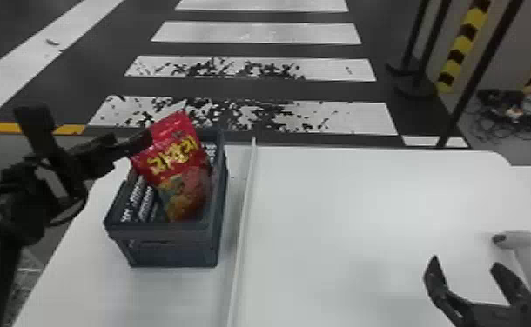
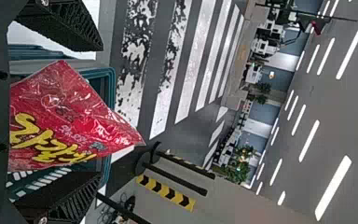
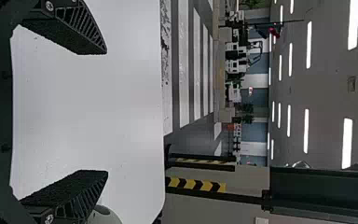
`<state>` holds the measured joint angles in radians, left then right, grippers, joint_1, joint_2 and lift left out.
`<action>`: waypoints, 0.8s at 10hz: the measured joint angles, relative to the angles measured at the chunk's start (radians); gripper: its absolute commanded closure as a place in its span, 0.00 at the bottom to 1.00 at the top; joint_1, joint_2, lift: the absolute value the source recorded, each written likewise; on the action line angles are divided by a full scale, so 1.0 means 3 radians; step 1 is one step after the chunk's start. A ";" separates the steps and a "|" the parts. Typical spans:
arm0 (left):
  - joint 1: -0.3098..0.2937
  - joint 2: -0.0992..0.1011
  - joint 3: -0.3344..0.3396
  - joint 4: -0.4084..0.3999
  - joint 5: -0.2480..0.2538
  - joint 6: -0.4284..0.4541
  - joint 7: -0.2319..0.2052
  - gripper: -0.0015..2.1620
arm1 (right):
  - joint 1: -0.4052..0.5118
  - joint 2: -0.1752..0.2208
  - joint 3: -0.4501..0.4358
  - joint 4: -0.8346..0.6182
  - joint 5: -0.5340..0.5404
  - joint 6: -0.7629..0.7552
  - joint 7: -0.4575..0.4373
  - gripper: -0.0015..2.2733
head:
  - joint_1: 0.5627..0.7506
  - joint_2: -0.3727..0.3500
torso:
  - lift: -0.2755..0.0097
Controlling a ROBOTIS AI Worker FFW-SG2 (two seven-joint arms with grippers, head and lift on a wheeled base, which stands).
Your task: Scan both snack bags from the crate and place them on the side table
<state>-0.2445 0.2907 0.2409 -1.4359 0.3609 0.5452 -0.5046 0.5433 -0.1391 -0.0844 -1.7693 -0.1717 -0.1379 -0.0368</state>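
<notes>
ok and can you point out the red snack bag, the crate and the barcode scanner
Red snack bag (image 1: 177, 163): head view, printed front.
Crate (image 1: 171, 252): head view, near outer wall.
Barcode scanner (image 1: 523, 240): head view, scanning head.

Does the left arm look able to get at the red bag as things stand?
Likely yes. The red bag sticks up out of the crate, the left gripper is open right by its upper end, and nothing seems to block the way.
</notes>
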 measured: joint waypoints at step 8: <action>-0.0138 -0.0044 -0.0070 0.0257 -0.0166 0.0002 -0.0190 0.67 | -0.0067 -0.0027 -0.0016 0.0116 -0.0062 -0.0012 0.0001 0.03 | 0.70 0.53 | 0.63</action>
<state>-0.2859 0.2774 0.2200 -1.3587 0.3111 0.5458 -0.5617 0.5233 -0.1472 -0.0892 -1.7345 -0.1902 -0.1414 -0.0364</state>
